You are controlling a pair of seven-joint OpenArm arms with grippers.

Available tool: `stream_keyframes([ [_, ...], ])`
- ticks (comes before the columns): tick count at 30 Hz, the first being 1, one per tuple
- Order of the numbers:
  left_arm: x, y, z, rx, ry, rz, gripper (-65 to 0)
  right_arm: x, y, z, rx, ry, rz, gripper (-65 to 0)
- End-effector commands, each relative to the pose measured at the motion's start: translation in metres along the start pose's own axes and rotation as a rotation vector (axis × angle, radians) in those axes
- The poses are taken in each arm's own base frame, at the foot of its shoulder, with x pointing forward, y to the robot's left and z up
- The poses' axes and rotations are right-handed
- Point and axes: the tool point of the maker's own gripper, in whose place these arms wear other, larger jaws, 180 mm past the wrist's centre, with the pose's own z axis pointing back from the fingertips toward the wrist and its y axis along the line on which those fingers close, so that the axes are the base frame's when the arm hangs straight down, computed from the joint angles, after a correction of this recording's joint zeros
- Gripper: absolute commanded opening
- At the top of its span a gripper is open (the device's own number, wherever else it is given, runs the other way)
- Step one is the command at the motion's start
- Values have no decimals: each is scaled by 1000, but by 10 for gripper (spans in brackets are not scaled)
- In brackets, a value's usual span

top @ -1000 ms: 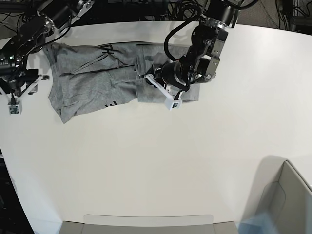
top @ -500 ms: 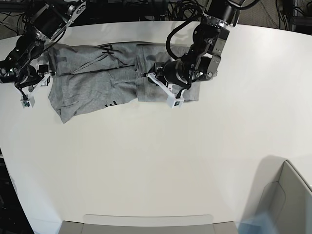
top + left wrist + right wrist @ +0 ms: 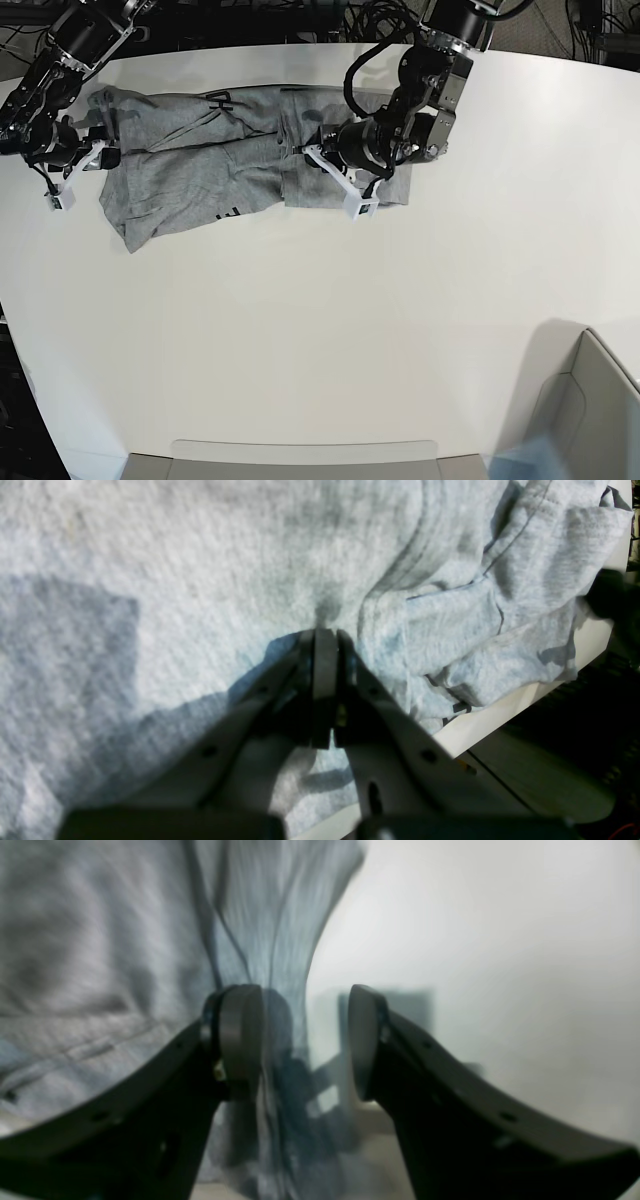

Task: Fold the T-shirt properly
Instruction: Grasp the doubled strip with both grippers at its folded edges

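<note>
The light grey T-shirt lies crumpled and partly folded along the far side of the white table, with bits of black lettering showing. My left gripper rests on the shirt's folded right part. In the left wrist view the left gripper is shut, its tips resting on the T-shirt fabric. My right gripper is at the shirt's left edge. In the blurred right wrist view the right gripper is open, with a ridge of the T-shirt's edge between its fingers.
A grey box stands at the front right corner and a flat grey tray at the front edge. Cables lie beyond the table's far edge, which runs close to the shirt.
My right gripper has moved down and right from beside the table's left edge onto the shirt's left edge. My left gripper has shifted slightly on the shirt.
</note>
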Motion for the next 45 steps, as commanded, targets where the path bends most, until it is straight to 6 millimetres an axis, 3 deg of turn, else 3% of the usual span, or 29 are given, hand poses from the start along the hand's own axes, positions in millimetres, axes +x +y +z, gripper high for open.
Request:
stream_keyframes([
  [1,6,-4,4,-5,-15,-9,-650,-12,-8,0,-16,62,10,-381],
  [5,5,-4,3,-6,-13,-10,-650,-46,-5,-17,37,137,-53,-381],
  [8,6,-3,4,-5,-14,-7,-650,-62,-3,-23,61,182,-79,-381],
  [10,6,-3,4,-5,-14,-7,-650,-70,7,-32,91,225,-58,-381],
  [14,6,-3,3,-6,-13,-6,-650,-78,35,-45,148,270,-4,-381],
  [21,-4,-1,2,-2,5,5,-650,-77,59,-57,192,283,29,-382],
  [23,-4,-1,2,-3,7,5,-650,-77,64,-59,200,293,49,-411],
  [28,1,-12,11,-30,-21,-15,-650,-61,62,-60,186,272,68,-645],
  [35,4,-19,28,-49,-67,-51,-650,-13,50,-53,153,184,99,-650],
  [40,7,-30,42,-75,-112,-67,-650,46,22,-35,96,-18,68,-650],
  [45,16,1,55,-24,-165,20,-650,79,15,-24,76,-104,87,-650],
])
